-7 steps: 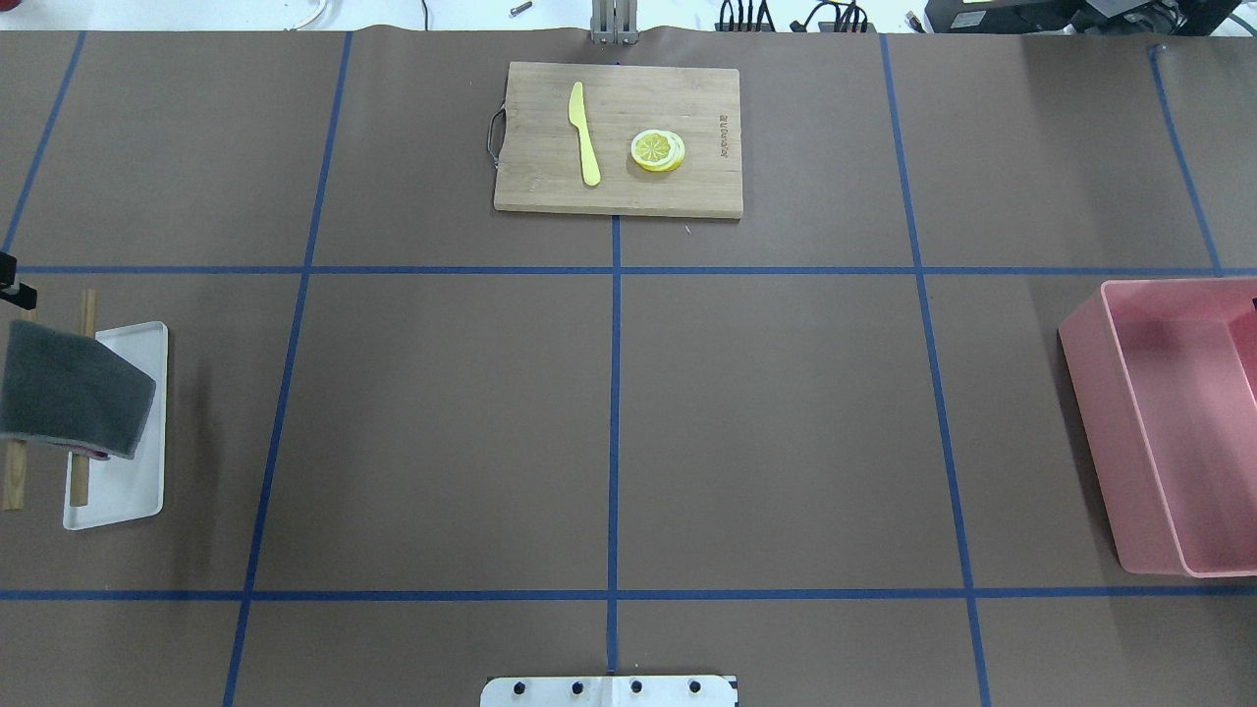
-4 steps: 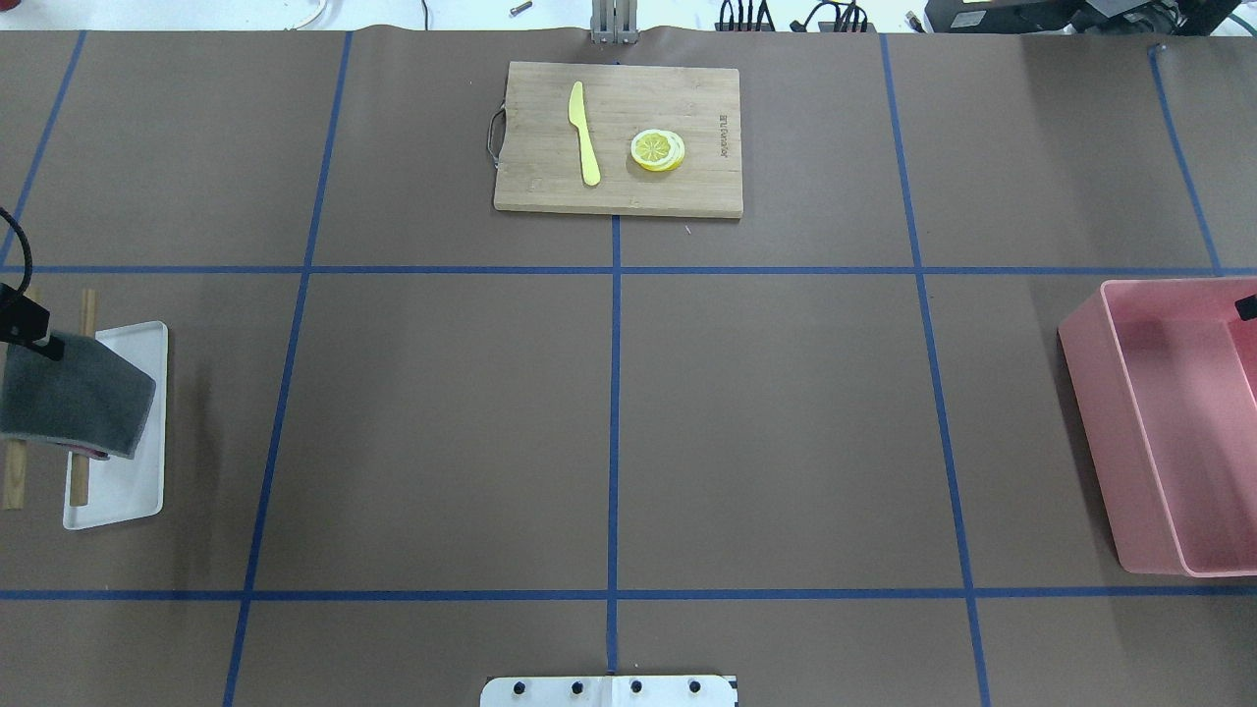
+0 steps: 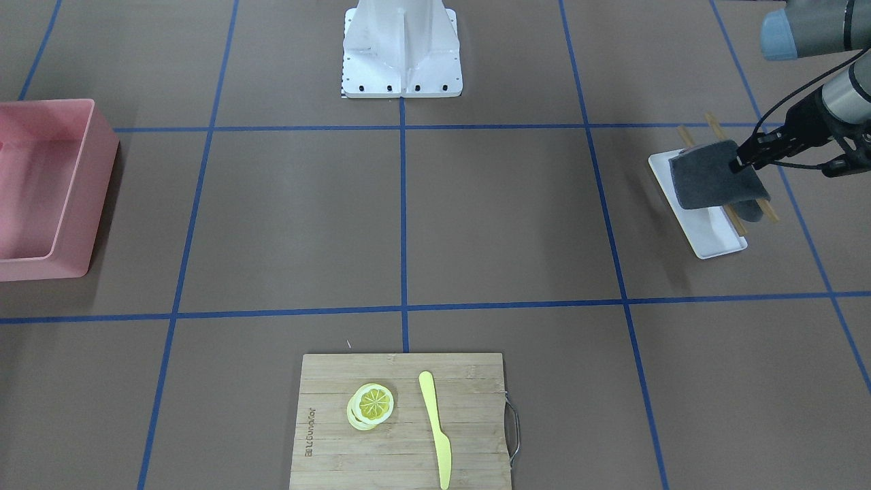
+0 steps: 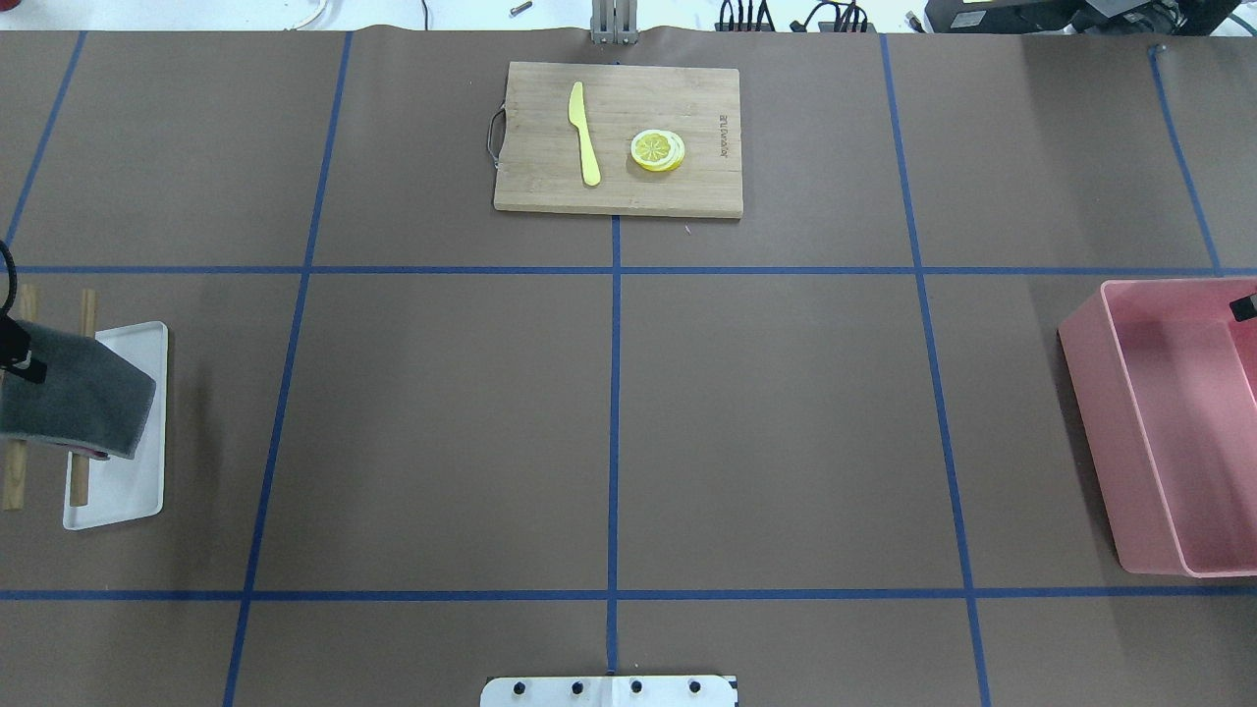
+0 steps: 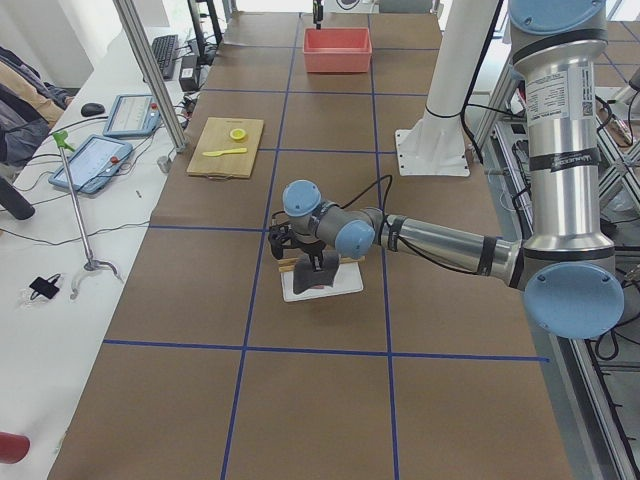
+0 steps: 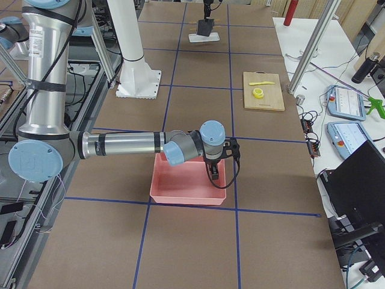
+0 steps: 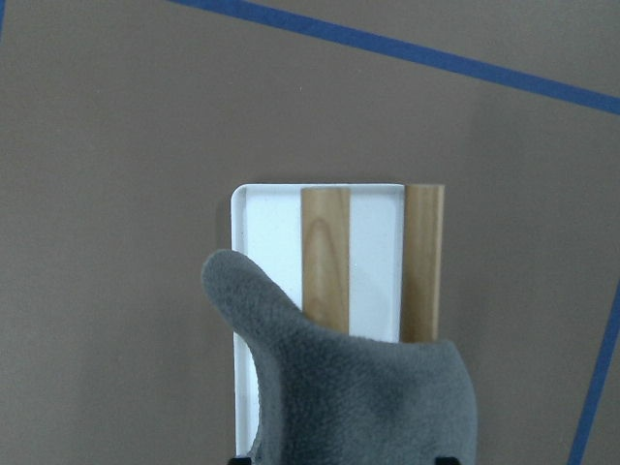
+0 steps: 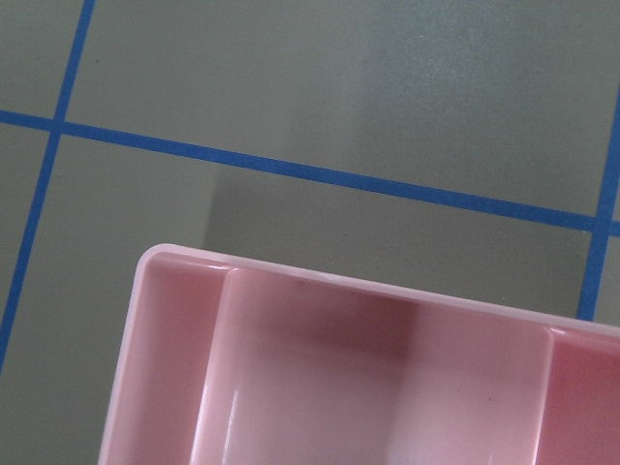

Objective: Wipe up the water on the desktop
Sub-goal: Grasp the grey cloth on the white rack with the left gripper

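Note:
The desktop [image 4: 786,422] is brown with blue tape lines; I see no water on it. A grey cloth [image 4: 79,398] hangs over two wooden slats [image 7: 325,252] above a white tray [image 4: 118,501] at the table's left end. My left gripper [image 3: 738,163] is at the cloth's upper edge. In the left wrist view the cloth [image 7: 368,397] lies between the two spread fingertips, so the gripper looks open around it. My right gripper [image 4: 1245,307] hovers over the pink bin [image 4: 1090,393] at the right edge; I cannot tell if it is open or shut.
A bamboo cutting board [image 4: 530,187] at the far middle holds a yellow knife [image 4: 584,137] and lemon slices [image 4: 657,150]. The robot's base plate [image 4: 609,690] is at the near middle edge.
My left gripper has moved down and toward the robot onto the cloth's upper edge. The cloth has kept its shape. The right gripper's tip is still over the bin.

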